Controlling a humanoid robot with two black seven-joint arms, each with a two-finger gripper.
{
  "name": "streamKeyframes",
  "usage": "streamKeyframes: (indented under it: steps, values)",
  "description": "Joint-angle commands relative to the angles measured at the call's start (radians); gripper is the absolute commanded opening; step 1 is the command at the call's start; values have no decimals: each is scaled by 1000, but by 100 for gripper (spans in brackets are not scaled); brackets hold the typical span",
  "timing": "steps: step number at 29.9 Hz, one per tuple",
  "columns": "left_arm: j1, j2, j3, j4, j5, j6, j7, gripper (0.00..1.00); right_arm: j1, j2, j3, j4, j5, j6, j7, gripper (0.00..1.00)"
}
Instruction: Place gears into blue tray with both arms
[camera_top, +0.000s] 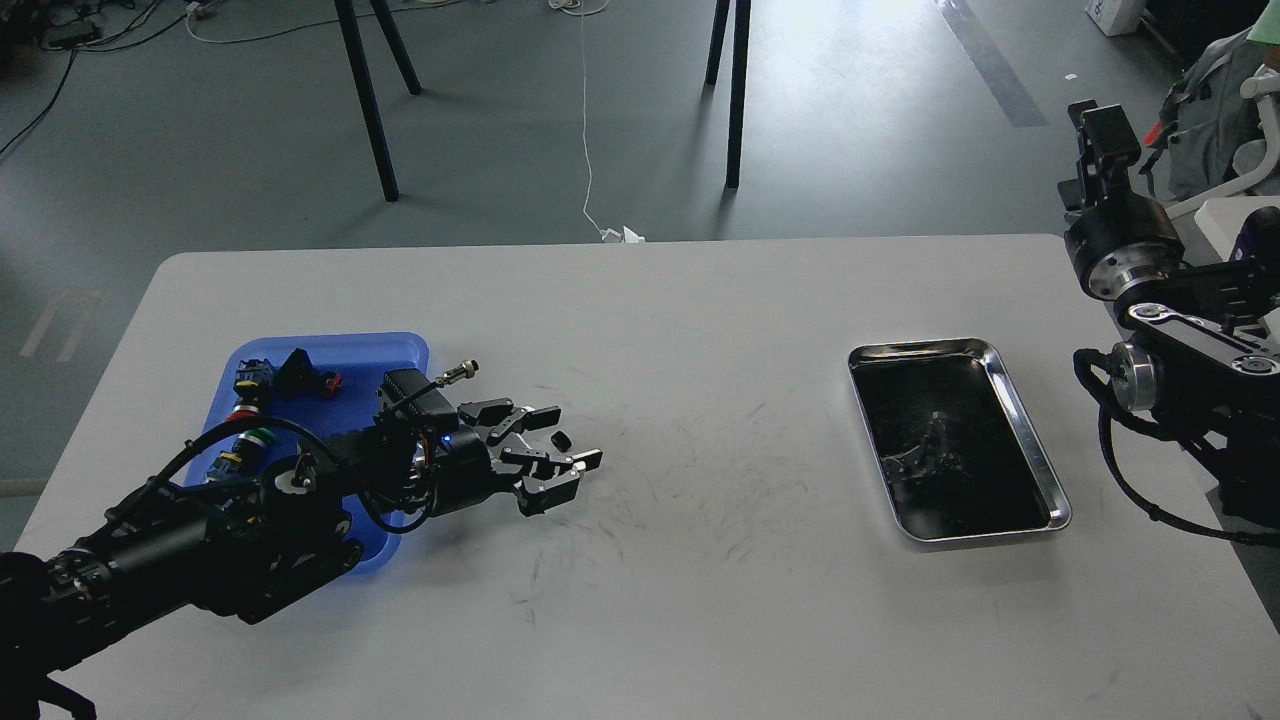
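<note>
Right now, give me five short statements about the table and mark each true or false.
1. The blue tray sits on the left side of the table. True.
2. The steel tray holds coloured push-buttons. False: the push-buttons lie in the blue tray.
3. The left gripper is open beside a small black gear. True.
4. The right gripper reaches into the steel tray. False: it is raised at the table's right edge.
5. The two trays touch. False: bare tabletop separates them.
</note>
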Motion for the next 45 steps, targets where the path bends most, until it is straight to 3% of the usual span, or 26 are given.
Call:
streamKeyframes:
  steps: [1, 19, 33, 45]
  values:
    - [0, 1, 0, 7, 0, 7, 0, 80, 0, -2, -2, 0, 0, 0, 0, 95]
    - [11, 3, 0, 10, 0, 15, 0, 58, 0, -1, -5, 1, -3, 2, 1, 95]
    - [25, 1, 2, 38, 0, 27, 0, 35, -2, -10, -6, 4, -3, 2, 1, 95]
    - [34, 12, -1, 45, -2, 41, 0, 25, -2, -10, -5, 4, -5, 0, 3, 95]
